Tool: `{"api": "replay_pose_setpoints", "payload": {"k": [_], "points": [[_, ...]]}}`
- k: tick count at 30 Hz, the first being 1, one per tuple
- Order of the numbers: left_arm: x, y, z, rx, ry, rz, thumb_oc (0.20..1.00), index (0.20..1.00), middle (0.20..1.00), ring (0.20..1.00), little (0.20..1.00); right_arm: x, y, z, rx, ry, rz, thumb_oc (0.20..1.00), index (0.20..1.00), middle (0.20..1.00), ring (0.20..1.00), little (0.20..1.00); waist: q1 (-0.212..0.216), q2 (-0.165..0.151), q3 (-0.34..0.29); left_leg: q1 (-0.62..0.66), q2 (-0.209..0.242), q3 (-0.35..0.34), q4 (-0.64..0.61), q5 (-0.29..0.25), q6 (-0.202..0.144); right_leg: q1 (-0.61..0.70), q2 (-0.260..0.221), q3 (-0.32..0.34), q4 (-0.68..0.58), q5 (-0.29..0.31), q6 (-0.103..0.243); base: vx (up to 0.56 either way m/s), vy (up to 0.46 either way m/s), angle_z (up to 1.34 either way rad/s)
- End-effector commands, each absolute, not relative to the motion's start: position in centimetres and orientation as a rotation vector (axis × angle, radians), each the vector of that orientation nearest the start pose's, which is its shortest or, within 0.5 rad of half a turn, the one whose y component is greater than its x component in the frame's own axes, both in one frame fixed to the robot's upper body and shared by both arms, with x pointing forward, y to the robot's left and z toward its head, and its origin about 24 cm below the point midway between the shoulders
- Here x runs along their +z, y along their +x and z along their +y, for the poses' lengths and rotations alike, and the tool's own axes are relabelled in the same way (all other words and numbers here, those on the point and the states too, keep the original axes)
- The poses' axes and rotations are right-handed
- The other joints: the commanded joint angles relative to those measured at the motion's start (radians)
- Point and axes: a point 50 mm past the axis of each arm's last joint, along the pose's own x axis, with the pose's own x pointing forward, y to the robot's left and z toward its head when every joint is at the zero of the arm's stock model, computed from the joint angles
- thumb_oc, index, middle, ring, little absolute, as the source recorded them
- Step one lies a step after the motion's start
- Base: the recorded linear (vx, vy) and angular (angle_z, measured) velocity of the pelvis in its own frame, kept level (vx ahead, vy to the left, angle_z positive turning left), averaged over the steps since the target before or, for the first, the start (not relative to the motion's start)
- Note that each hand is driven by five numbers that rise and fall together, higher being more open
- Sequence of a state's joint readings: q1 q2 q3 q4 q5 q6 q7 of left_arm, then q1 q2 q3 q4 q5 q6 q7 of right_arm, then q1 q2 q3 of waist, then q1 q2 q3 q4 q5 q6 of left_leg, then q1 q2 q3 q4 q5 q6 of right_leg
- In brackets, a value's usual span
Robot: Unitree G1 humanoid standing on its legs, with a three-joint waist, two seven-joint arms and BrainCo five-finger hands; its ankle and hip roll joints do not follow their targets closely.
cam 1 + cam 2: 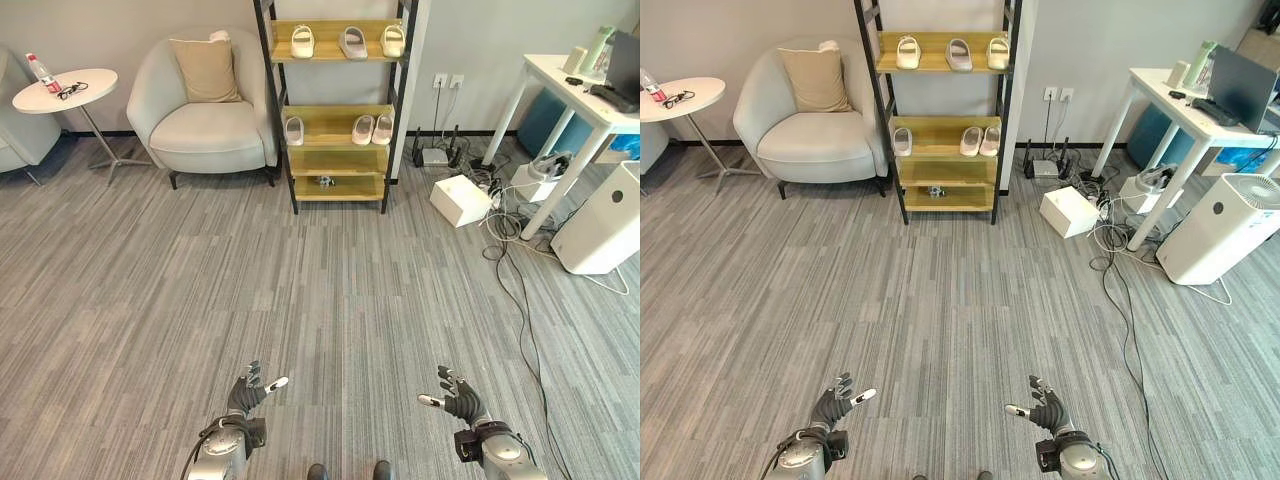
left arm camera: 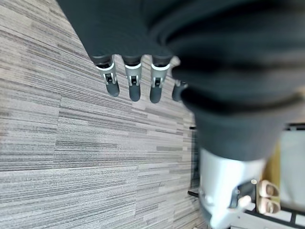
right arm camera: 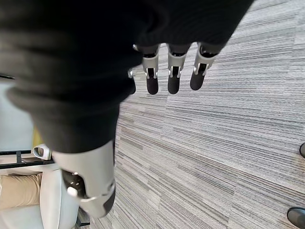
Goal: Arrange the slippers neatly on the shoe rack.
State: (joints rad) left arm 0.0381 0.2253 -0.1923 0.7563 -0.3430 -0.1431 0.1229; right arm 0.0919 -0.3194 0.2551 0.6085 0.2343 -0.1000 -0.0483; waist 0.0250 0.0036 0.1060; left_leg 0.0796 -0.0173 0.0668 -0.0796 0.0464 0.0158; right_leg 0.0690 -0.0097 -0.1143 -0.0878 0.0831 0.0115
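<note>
the shoe rack (image 1: 335, 110) stands against the far wall between the armchair (image 1: 205, 110) and the white table (image 1: 575, 95), well apart from the robot across open carpet. three pale slippers (image 1: 345, 42) sit in a row on its top shelf, toes to the room, and three more (image 1: 372, 129) on the shelf below: one alone at the left end, two close together at the right, so that row looks uneven and is probably what needs tidying. a small dark object lies on a lower shelf; it is too small to identify. the left hand (image 1: 246, 393) and the right hand (image 1: 455, 396) hang low in front of the body, both with fingers straight and spread, holding nothing, likely a ready posture since the rack is out of reach. closing that gap seems the first step
</note>
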Motion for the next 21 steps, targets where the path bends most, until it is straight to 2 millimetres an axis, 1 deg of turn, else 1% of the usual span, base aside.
{"api": "replay_pose_setpoints", "payload": {"k": [1,6,9,15,21], "points": [[-9.8,19.4,20.5,0.179,0.006,0.592,1.0,1.0,1.0,1.0,1.0,-7.3,19.1,-21.3,-0.019,-0.172,0.495,1.0,1.0,1.0,1.0,1.0,-0.002,-0.034,-0.024,-0.001,0.033,0.018,-0.008,-0.015,-0.061,0.019,-0.067,-0.018,0.001,-0.066,0.106,0.0,0.0,0.0],[-9.8,19.3,20.2,0.165,0.003,0.593,1.0,1.0,1.0,1.0,1.0,-7.5,18.7,-21.4,-0.036,-0.152,0.503,1.0,1.0,1.0,1.0,1.0,-0.006,-0.034,-0.025,0.003,0.035,0.019,-0.008,-0.017,-0.061,0.02,-0.066,-0.011,0.001,-0.065,0.105,0.0,0.0,0.0],[-9.6,19.3,20.2,0.137,0.015,0.588,1.0,1.0,1.0,1.0,1.0,-7.9,18.4,-21.0,0.005,-0.163,0.535,1.0,1.0,1.0,1.0,1.0,-0.004,-0.034,-0.025,0.005,0.035,0.015,-0.008,-0.018,-0.06,0.023,-0.066,-0.009,0.001,-0.066,0.104,0.0,0.0,0.0],[-9.6,19.3,20.1,0.13,0.015,0.59,1.0,1.0,1.0,1.0,1.0,-8.2,18.3,-20.7,0.023,-0.171,0.551,1.0,1.0,1.0,1.0,1.0,-0.003,-0.031,-0.025,0.008,0.033,0.012,-0.008,-0.018,-0.06,0.027,-0.067,-0.012,0.001,-0.068,0.103,0.0,0.0,0.0],[-10.1,18.7,19.9,0.13,0.002,0.621,1.0,1.0,1.0,1.0,1.0,-8.5,18.1,-20.6,0.037,-0.172,0.573,1.0,1.0,1.0,1.0,1.0,-0.001,-0.03,-0.024,0.007,0.032,0.002,-0.008,-0.017,-0.06,0.03,-0.068,-0.018,0.001,-0.07,0.101,0.0,0.0,0.0]]}}
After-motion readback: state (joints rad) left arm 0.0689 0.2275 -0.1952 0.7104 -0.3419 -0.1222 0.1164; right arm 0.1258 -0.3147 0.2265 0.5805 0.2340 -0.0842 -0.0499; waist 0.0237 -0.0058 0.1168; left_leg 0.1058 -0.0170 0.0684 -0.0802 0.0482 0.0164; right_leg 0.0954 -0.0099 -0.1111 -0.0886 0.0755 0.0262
